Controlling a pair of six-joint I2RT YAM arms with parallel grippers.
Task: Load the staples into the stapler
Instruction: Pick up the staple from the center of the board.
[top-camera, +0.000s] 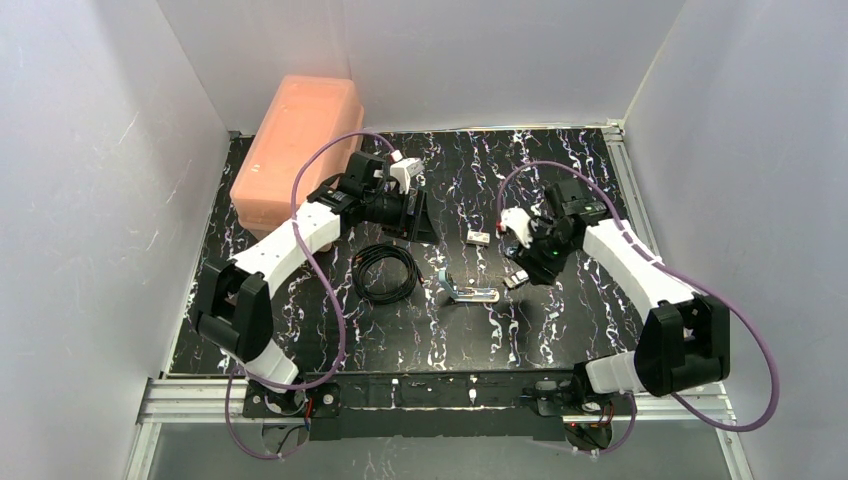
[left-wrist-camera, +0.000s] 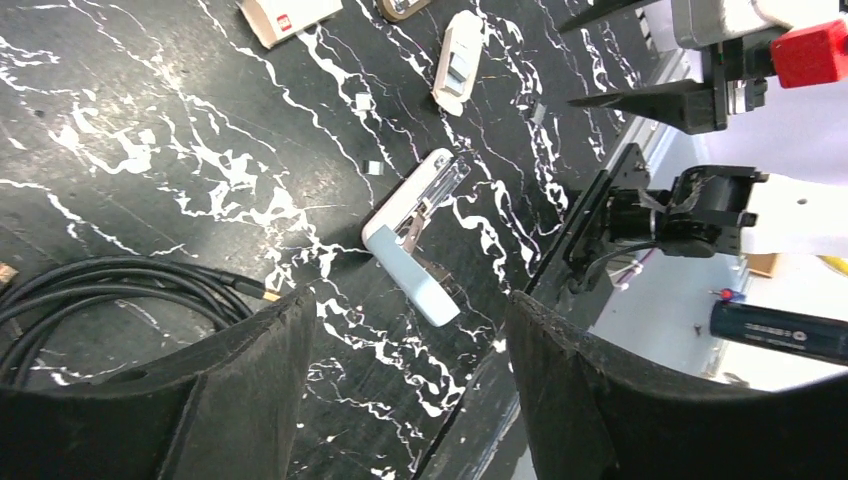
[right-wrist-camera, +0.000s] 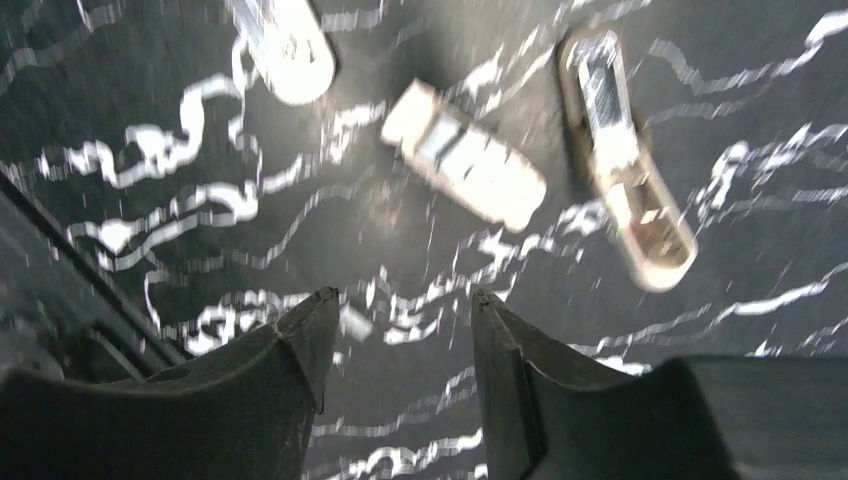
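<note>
The stapler (top-camera: 467, 291) lies hinged open on the black marbled table (top-camera: 300, 340), abt mid-table btwn the two arms, and neither arm touches it. From the left wrist its light-blue lid is nearest the cam and the silver channel is bared. Whether anything sits in the channel is too small to tell.

The staples (left-wrist-camera: 458, 65) are a pale sleeve w/ a grey strip showing, flat on the table just beyond the stapler, twd the right arm. From the top cam they're only a small pale fleck by the tips of the right gripper (right-wrist-camera: 402, 295), partly covered.

The right gripper has its fingers apart w/ nothing btwn them. Its wrist view is badly blurred. It shows three pale oblongs ahead of the fingers, two w/ silvery insides and one cut off by the top edge; can't say which is which.

The left gripper (left-wrist-camera: 405, 300) is spread wide and empty, w/ the stapler seen thru the gap but not touched.

A small white block (top-camera: 478, 237) sits apart, behind the stapler. A coiled black cable (top-camera: 385, 272) lies left of the stapler, cut off in the left wrist view. A pink box (top-camera: 298, 150) is at the far-left corner.
</note>
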